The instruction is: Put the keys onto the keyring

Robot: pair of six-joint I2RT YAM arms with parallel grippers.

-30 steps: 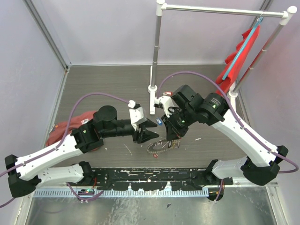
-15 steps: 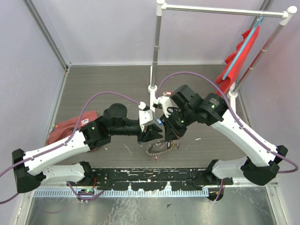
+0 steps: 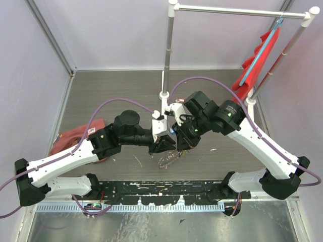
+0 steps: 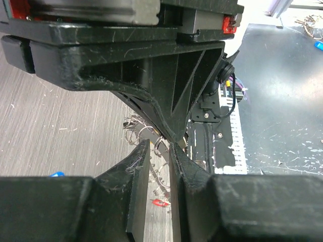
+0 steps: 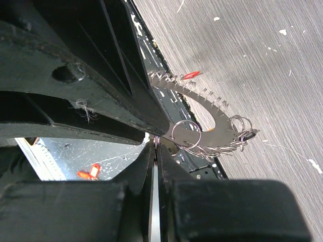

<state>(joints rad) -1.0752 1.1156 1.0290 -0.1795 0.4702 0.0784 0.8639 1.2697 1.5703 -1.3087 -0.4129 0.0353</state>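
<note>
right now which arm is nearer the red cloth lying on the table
Left. The left arm passes over the red cloth's edge. The right arm stands far across the table, with the right claw shut on the keyring.

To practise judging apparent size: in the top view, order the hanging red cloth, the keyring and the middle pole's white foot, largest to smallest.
1. hanging red cloth
2. keyring
3. white pole foot
The cloth hangs nearer the camera, but the order is still clear.
</note>
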